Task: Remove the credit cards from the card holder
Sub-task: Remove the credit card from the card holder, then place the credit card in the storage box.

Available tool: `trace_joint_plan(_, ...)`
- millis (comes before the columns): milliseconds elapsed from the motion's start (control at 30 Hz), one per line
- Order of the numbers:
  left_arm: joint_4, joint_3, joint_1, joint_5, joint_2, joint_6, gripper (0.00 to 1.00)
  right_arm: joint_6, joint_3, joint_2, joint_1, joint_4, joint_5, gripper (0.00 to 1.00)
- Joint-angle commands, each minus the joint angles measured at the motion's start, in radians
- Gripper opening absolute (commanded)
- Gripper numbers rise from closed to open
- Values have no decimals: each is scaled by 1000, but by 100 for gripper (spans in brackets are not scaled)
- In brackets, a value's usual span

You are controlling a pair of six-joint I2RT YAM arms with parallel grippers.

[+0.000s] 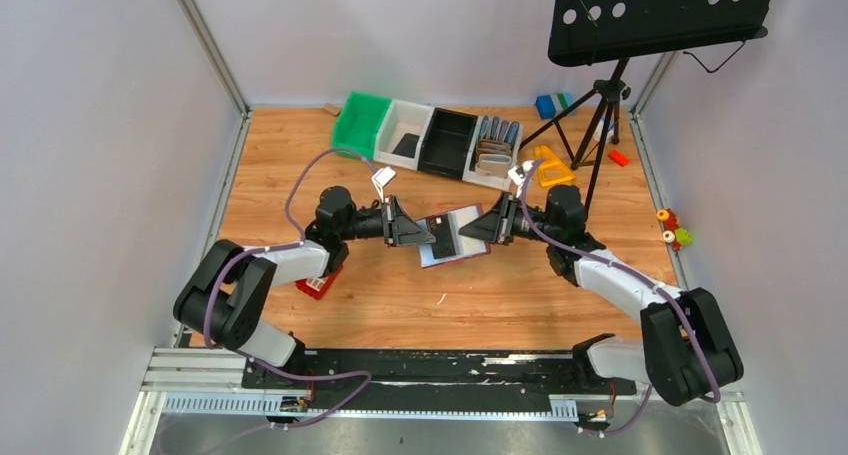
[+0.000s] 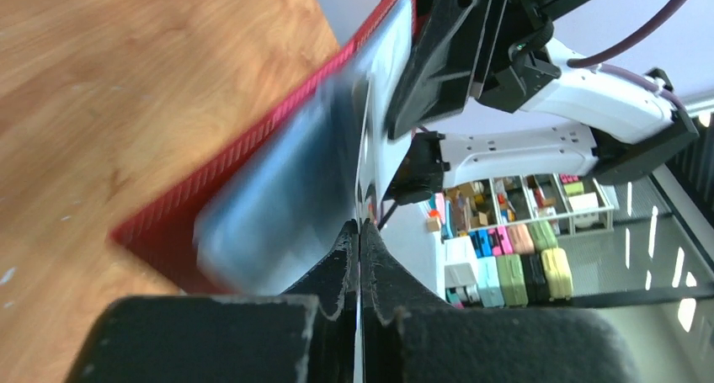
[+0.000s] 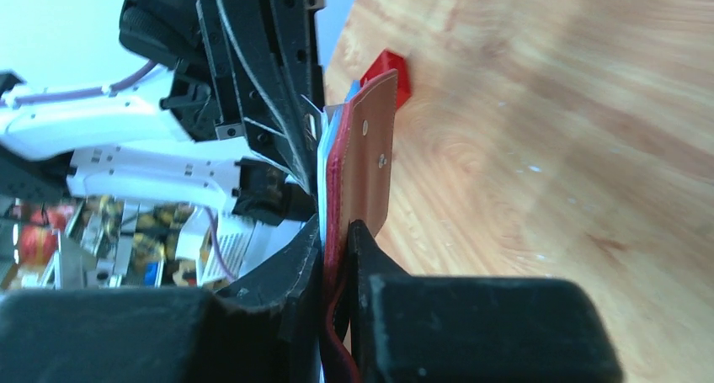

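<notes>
Two hands: the left hand [image 2: 360, 236] and the right hand [image 3: 338, 231] are set tip to tip over the middle of the counter [image 1: 400, 305], with the card holder [image 1: 462, 233] bridged between them.
Card holder: it is held open and clear of the wood, and is seen nearly on edge from both wrists.
Right hand: it is clamped on the holder's right end, with maroon leather plainly pinched between the fingers.
Left hand: the fingers are pressed together on a thin pale edge, judged to be a credit card [image 2: 364, 177] partly seated in its pocket.
Key relation: the card lies straight ahead of the left hand, the nearer of the two. Its long axis is judged to run across the line joining the hands. A straight pull leftward, away from the anchoring right hand, is called for.
Top view: the facing arms and the holder's place between them are shown, but neither hand's closure can be read there.
Left wrist view: the closed fingertips are shown, but the holder's inside is smeared by blur, so which card is gripped cannot be told.
Right wrist view: a tan flap [image 3: 370, 139] with two studs is shown, with pale blue and white card edges stacked beside it. A red piece [image 3: 387, 71] is seen on the counter beyond.
Risk: a skewed pull may bind the card in its pocket or drag the holder from the right hand.
</notes>
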Motion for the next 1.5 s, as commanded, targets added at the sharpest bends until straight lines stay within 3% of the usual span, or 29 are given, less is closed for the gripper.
trace_joint_plan(0,-196,-3,47,-18,-14,165,0,-25,-33,-15,-82,-19,3,5)
trace_joint_plan(167,-423,22,58,-68,-45,318,0,-41,-57,5,-117,-21,3,1)
trace_joint_plan(333,-934,151,71,-376,-114,631,0,-224,-20,-39,-134,-328,173,0)
trace_joint_plan(633,-1171,409,72,-677,-26,780,0,-350,-36,-68,-134,-453,253,0)
trace_joint_plan(767,-1291,638,80,-841,75,865,0,-369,-37,-66,-134,-450,232,0)
trace_joint_plan(967,-1582,1179,79,-994,371,1041,0,-376,-36,-80,-134,-419,176,0)
trace_joint_plan(1233,-1766,1683,90,-1015,710,1177,0,-364,-53,-120,-135,-338,103,0)
trace_joint_plan(1367,-1737,1783,105,-920,801,1197,0,-358,-55,-151,-134,-326,110,0)
trace_joint_plan(1467,-1693,1786,107,-931,829,1215,0,-354,-52,-156,-135,-314,103,0)
